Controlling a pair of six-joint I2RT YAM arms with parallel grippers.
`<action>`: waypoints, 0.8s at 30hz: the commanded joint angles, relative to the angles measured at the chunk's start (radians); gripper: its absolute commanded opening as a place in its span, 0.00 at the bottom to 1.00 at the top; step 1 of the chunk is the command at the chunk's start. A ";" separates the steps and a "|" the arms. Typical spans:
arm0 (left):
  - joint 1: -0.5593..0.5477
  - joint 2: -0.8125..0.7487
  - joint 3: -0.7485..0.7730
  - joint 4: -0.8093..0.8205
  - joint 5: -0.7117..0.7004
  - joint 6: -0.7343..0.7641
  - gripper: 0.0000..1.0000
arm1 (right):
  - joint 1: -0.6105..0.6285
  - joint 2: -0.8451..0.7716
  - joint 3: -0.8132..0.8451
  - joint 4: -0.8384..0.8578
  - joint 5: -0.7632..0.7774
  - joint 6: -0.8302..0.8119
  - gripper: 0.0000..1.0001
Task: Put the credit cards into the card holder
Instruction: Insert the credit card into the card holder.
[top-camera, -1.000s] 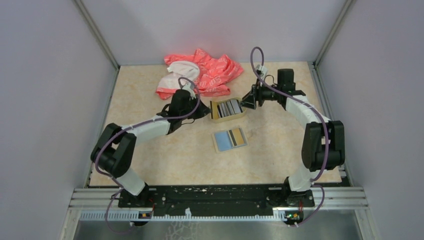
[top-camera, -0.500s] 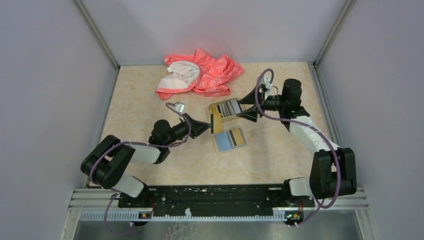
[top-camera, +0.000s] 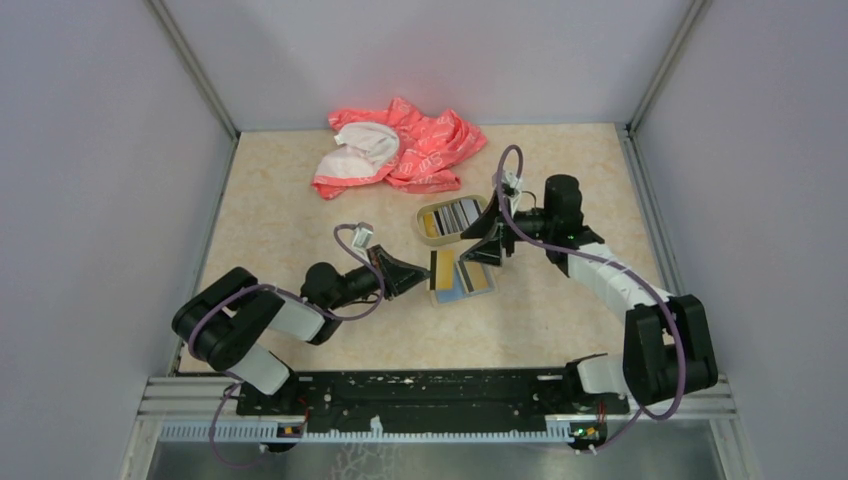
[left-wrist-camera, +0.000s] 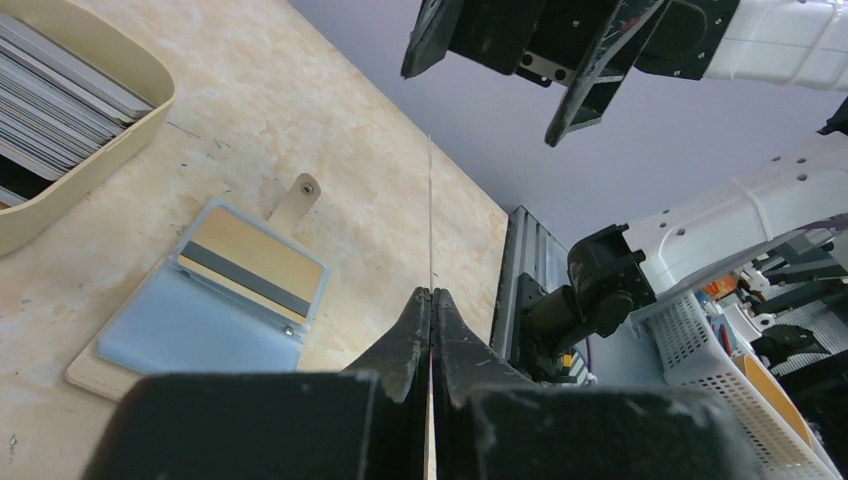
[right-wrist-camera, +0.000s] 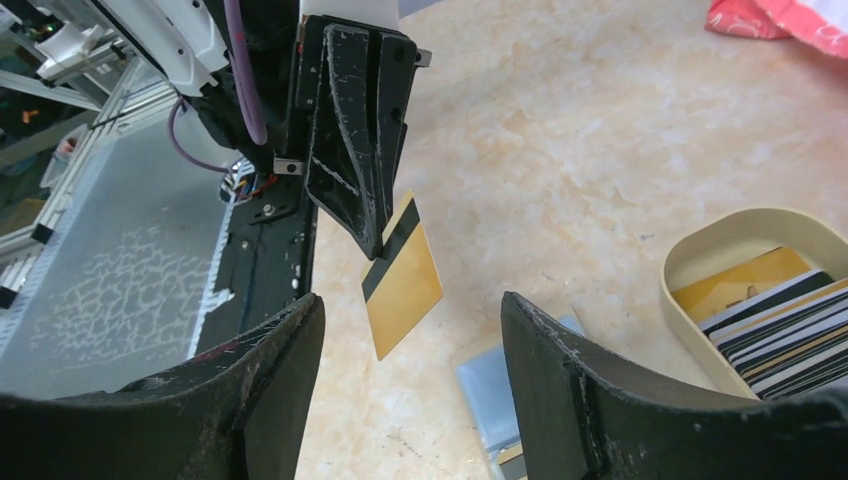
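My left gripper, pressed together, pinches one gold card above the open card holder at the worktop's middle. My right gripper hangs spread nearby. Beyond, the tray holds striped credit cards. My right wrist view and the top view show the card's face; the left shows its edge.

Walled on three sides with plain lilac-grey panels, joined at the back corners by slim aluminium posts. Floored with a beige, marble-patterned tabletop, lightly scuffed. Edged along the near side with a black-and-silver rail, then a grey crackle-patterned sheet. Lit evenly, without hard shadows. Beyond the rail, a white wire basket.
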 joint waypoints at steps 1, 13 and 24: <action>-0.012 0.002 0.019 0.287 -0.004 0.007 0.00 | 0.026 0.027 0.022 0.028 -0.004 0.019 0.64; -0.028 -0.036 0.012 0.287 0.003 0.002 0.00 | 0.064 0.051 0.012 0.035 0.016 0.025 0.61; -0.033 -0.065 0.012 0.287 0.006 -0.006 0.00 | 0.103 0.077 0.006 0.085 -0.027 0.081 0.49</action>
